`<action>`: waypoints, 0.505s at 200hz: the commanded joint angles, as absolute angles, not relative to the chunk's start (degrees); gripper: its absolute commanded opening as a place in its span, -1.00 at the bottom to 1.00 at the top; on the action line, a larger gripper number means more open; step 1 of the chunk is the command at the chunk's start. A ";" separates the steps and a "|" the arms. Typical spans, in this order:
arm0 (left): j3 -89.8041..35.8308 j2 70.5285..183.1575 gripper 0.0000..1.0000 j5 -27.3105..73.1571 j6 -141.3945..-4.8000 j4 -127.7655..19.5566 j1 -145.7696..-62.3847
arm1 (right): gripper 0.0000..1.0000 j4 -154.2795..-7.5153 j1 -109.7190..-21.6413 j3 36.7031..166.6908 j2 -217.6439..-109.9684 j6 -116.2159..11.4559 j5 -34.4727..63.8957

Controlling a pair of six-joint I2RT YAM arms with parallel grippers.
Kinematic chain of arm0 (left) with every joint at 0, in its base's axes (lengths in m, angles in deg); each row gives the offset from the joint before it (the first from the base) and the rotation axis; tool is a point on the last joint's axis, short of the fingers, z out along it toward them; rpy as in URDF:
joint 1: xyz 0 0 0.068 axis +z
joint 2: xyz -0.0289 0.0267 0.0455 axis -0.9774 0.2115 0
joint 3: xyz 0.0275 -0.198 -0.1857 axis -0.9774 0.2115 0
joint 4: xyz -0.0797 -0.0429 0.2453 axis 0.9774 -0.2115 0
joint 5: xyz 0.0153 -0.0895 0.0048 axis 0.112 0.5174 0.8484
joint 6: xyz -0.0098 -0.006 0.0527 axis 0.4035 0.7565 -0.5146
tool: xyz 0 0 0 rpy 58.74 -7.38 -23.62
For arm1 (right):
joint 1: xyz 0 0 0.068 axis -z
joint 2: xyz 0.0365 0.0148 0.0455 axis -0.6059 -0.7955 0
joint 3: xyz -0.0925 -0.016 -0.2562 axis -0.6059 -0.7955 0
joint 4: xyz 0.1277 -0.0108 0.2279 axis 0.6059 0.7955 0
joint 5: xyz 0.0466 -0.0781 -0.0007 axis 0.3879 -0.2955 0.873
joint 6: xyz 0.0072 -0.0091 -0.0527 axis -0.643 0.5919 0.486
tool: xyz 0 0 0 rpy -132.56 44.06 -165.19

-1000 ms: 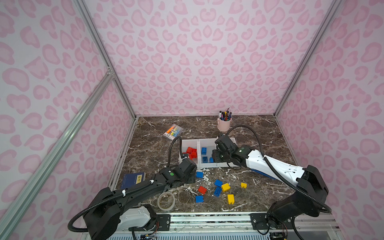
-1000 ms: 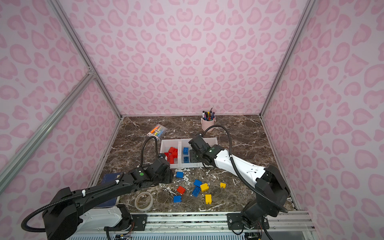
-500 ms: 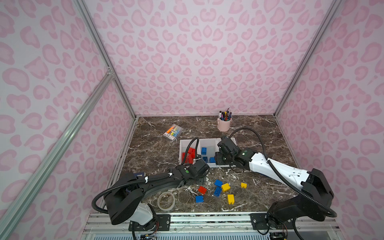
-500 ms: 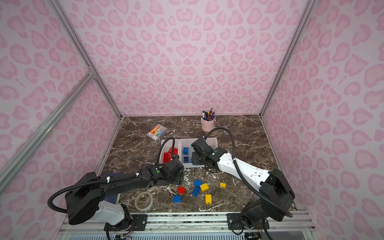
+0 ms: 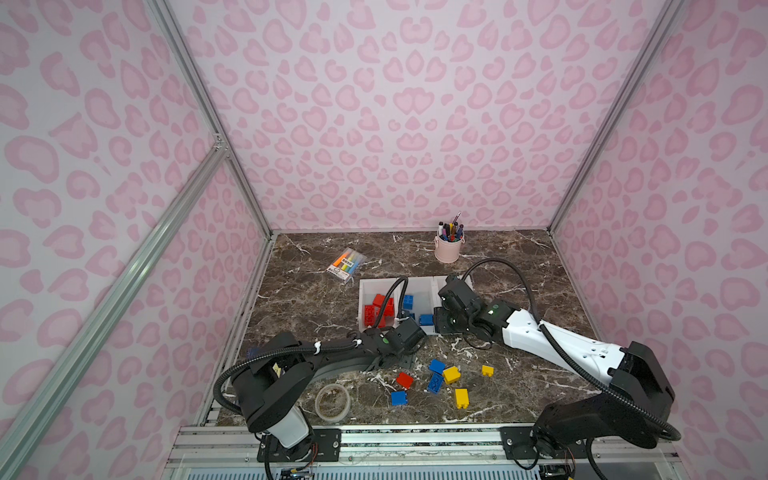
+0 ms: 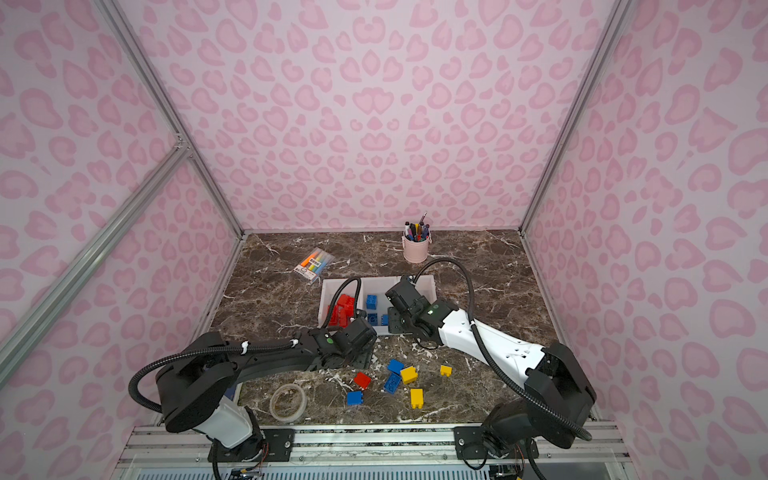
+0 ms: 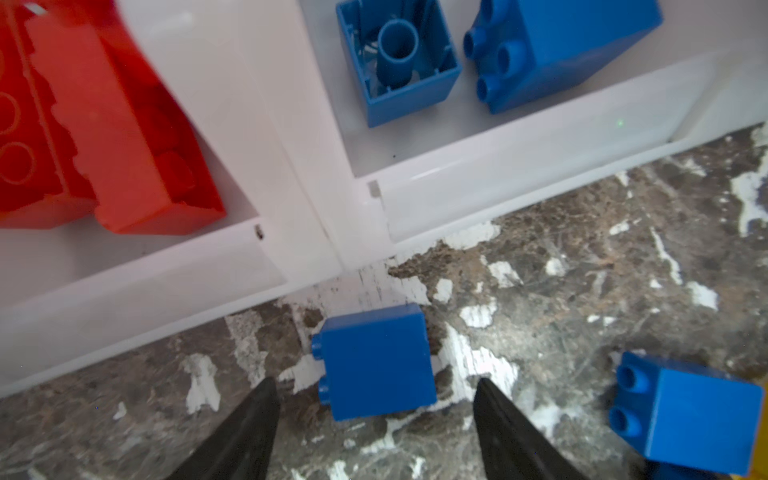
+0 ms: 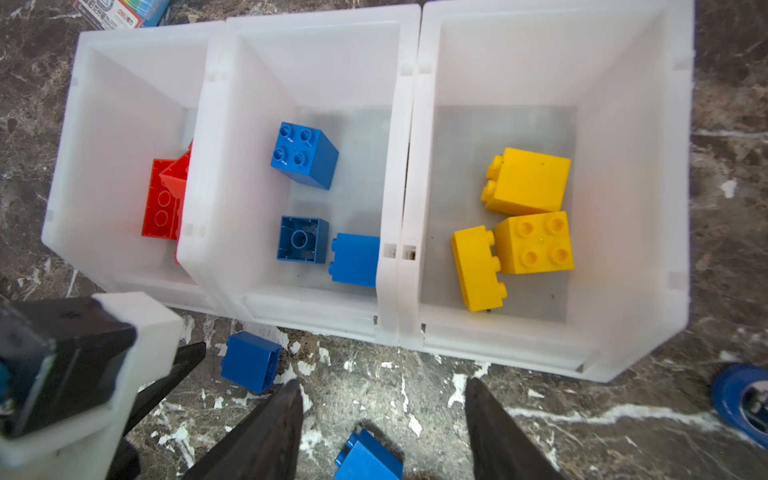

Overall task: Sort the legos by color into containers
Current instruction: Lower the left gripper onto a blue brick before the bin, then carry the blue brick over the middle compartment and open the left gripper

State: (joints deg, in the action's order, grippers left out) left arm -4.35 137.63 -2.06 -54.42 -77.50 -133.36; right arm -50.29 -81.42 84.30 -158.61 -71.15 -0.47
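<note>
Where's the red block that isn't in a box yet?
In both top views the loose red lego lies on the table before the containers, left in the scattered pile, beside a blue lego and right of the tape roll.

Robotics lab test cell, we judge, not a home. Pink leopard-spot printed wall panels (image 5: 407, 124) sit in bare aluminium frame struts (image 5: 219, 143). Brown marble-pattern tabletop (image 5: 307, 299). Two black-and-white robot arms (image 5: 561, 345) are mounted on a slotted metal base rail (image 5: 415, 440).

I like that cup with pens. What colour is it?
The pen cup is pink, clearest in a top view.
</note>
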 commanded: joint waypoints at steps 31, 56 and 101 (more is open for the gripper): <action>-6.14 140.64 0.39 -2.73 -55.95 -75.18 -133.33 | 0.26 -50.78 -81.43 83.60 -158.79 -71.99 -1.07; -6.05 141.73 0.17 -2.26 -55.62 -74.79 -133.33 | 0.26 -50.75 -81.42 83.47 -158.64 -72.11 -1.14; -5.37 141.82 -0.10 -2.11 -55.43 -74.50 -133.33 | 0.26 -50.78 -81.42 83.12 -158.53 -72.26 -1.15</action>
State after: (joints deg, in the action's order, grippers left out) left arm -5.42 141.60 -2.26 -55.64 -74.75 -133.36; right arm -50.46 -81.42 83.47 -158.61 -71.76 -0.47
